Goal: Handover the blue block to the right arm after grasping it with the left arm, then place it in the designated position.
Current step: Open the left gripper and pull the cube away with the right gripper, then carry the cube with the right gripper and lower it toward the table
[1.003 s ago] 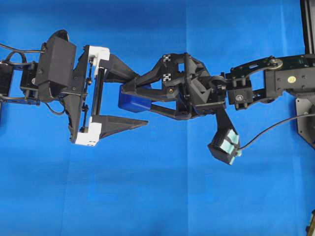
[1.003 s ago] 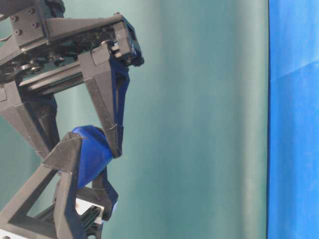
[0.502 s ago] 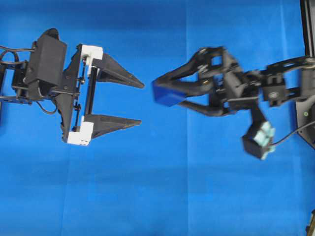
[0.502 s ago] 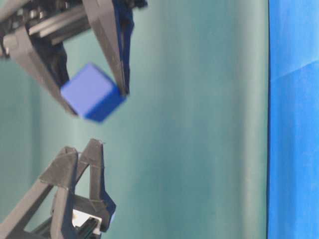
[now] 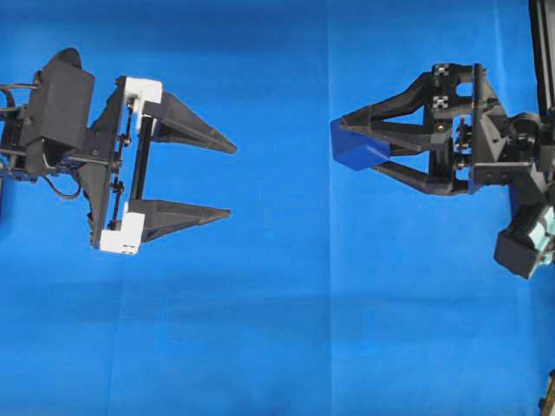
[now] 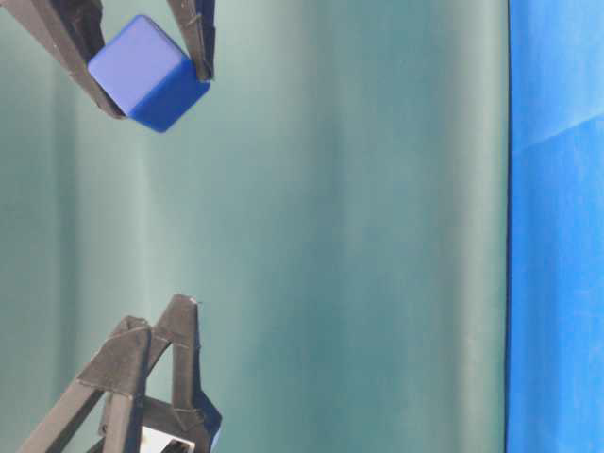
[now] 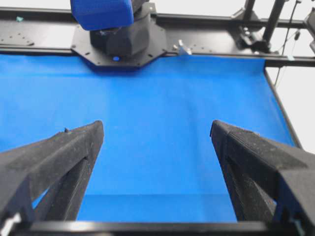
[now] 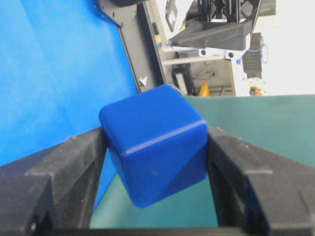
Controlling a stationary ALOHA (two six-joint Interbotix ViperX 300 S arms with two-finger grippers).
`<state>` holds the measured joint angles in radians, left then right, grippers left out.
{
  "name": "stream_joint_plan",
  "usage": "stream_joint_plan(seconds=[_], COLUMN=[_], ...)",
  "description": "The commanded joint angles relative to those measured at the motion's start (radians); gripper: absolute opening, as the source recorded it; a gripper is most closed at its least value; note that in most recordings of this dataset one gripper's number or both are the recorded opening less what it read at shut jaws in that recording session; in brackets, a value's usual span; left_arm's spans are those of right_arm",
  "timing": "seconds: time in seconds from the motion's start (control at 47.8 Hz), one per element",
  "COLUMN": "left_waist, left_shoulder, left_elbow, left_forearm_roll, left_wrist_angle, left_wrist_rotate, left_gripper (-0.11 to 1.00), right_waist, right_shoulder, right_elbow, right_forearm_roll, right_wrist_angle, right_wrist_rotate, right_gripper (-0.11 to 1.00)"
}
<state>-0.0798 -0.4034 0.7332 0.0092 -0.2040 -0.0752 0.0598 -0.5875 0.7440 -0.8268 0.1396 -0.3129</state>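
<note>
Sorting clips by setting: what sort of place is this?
Likely a robotics lab bench: two arms face each other over a blue cloth, a black metal frame edges the table, and cables and equipment stand behind.

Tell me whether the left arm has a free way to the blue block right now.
Probably yes: the left gripper is open, with only bare blue cloth between it and the blue block, but the right gripper holds it.

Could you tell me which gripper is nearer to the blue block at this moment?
Right. The right gripper holds the blue block between its fingertips; the left gripper hangs open, well apart.
</note>
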Motion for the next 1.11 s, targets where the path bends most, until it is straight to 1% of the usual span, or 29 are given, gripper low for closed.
stream_joint_plan(seconds=[0.0,0.105,0.146,0.23,0.293,0.376,0.523,0.627,0.648,0.711,0.815,0.92,1.003,1.087], left_waist=[-0.002,-0.002,-0.002,-0.002,-0.002,-0.002,-0.002,-0.002,-0.002,-0.002,-0.002,-0.002,-0.002,-0.002], left_shoulder=[-0.015,-0.015,-0.015,-0.015,-0.015,-0.012,-0.008,-0.008,-0.008,-0.008,-0.008,-0.008,-0.008,-0.008], left_elbow=[-0.012,-0.012,-0.011,-0.012,-0.012,-0.014,-0.017,-0.018,-0.017,-0.017,-0.018,-0.018,-0.018,-0.018], left_forearm_roll=[0.002,0.003,0.002,0.003,0.002,0.003,0.003,0.002,0.003,0.002,0.003,0.003,0.003,0.002], left_wrist_angle=[-0.005,-0.005,-0.005,-0.005,-0.005,-0.005,-0.005,-0.005,-0.005,-0.005,-0.005,-0.005,-0.005,-0.005], left_wrist_rotate=[-0.002,-0.002,-0.002,0.000,0.000,0.000,0.002,0.002,0.002,0.002,0.002,0.002,0.002,0.002], left_gripper=[0.93,0.93,0.93,0.93,0.93,0.93,0.93,0.93,0.93,0.93,0.93,0.93,0.93,0.93], right_waist=[0.003,0.003,0.003,0.003,0.003,0.003,0.003,0.003,0.003,0.003,0.003,0.003,0.003,0.003], right_shoulder=[-0.006,0.000,0.000,-0.003,-0.005,-0.005,-0.006,-0.005,-0.005,-0.006,-0.006,-0.005,-0.005,-0.005], right_elbow=[-0.014,-0.015,-0.015,-0.015,-0.015,-0.015,-0.014,-0.014,-0.014,-0.014,-0.015,-0.015,-0.015,-0.015], right_forearm_roll=[0.003,0.003,0.011,0.051,0.091,0.147,0.227,0.272,0.281,0.293,0.299,0.298,0.298,0.296], right_wrist_angle=[0.000,0.000,0.002,0.002,0.002,0.002,0.002,0.003,0.003,0.003,0.003,0.015,0.040,0.060], right_wrist_rotate=[0.002,0.003,0.008,0.038,0.080,0.155,0.304,0.425,0.465,0.540,0.664,0.767,0.824,0.833], right_gripper=[0.47,0.47,0.47,0.47,0.47,0.47,0.47,0.47,0.47,0.47,0.47,0.47,0.47,0.47])
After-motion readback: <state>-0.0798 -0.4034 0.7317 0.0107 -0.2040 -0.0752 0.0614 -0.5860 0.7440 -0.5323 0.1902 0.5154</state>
